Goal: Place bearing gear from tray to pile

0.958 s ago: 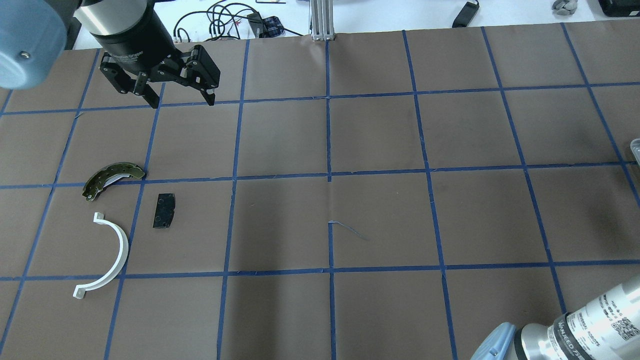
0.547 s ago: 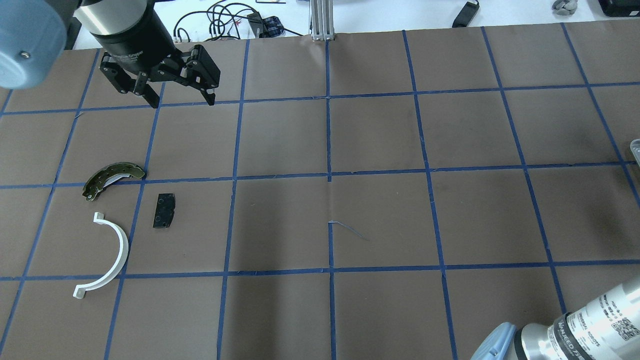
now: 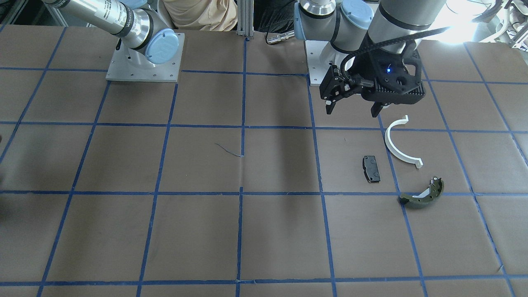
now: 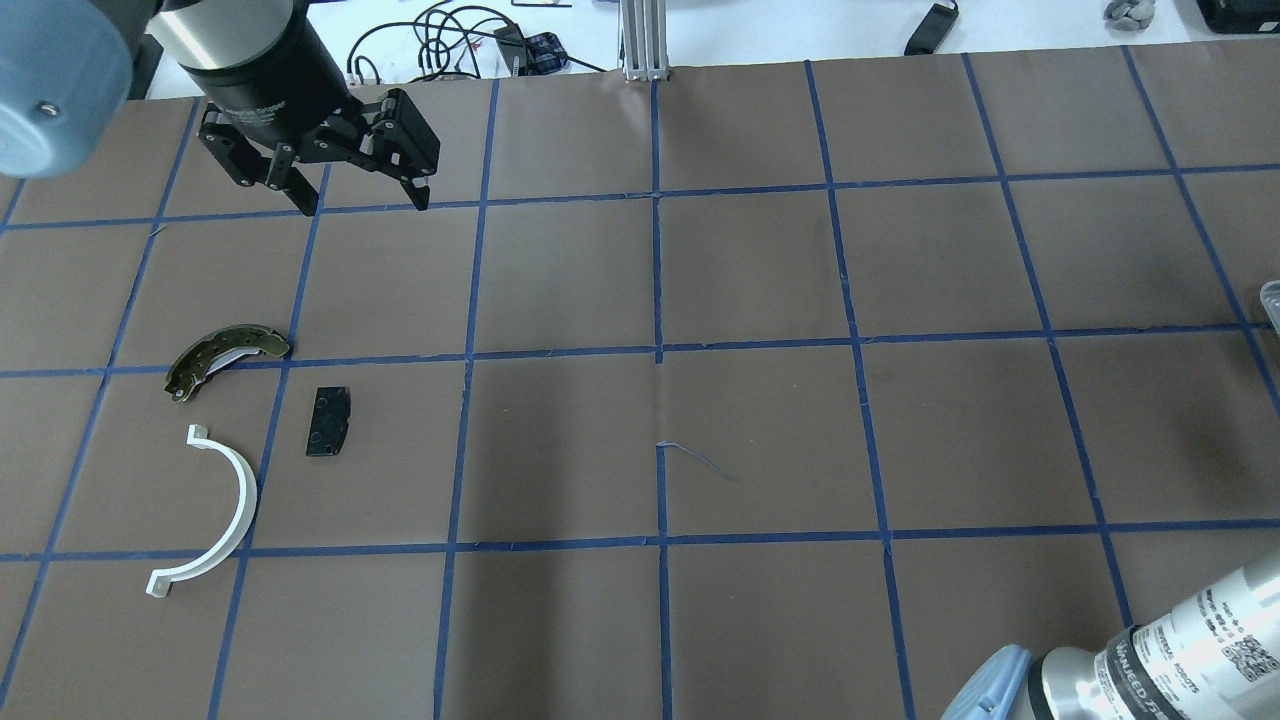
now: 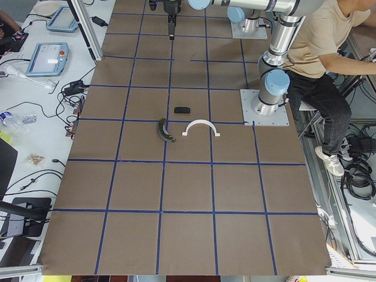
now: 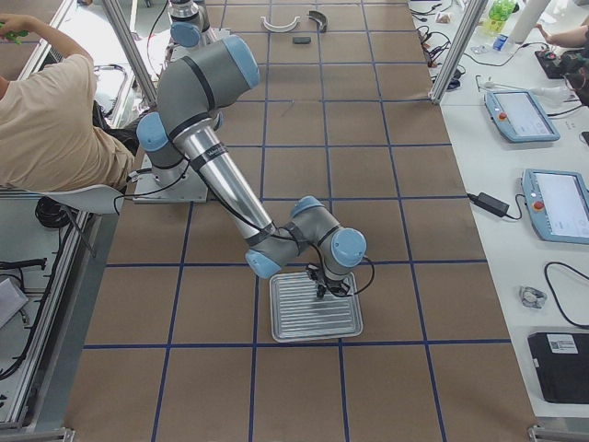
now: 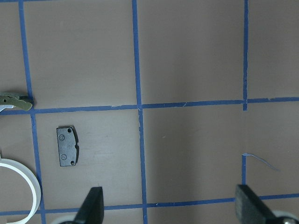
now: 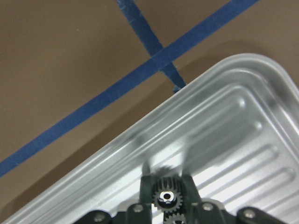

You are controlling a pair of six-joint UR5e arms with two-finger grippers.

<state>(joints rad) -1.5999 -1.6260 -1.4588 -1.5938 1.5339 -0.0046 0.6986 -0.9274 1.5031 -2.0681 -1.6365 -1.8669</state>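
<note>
Nothing has moved: right claw (image 8: 165, 179) pinches the bearing gear (image 8: 165, 196) over the tray (image 8: 243, 121), left claw (image 4: 366, 205) gapes empty.

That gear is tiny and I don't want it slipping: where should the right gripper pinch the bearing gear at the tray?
Across its toothed rim, coming straight down from above. The bearing gear shows its bore to the wrist camera, so only the rim offers opposing sides. The right gripper has a finger on each side that way, over the tray.
</note>
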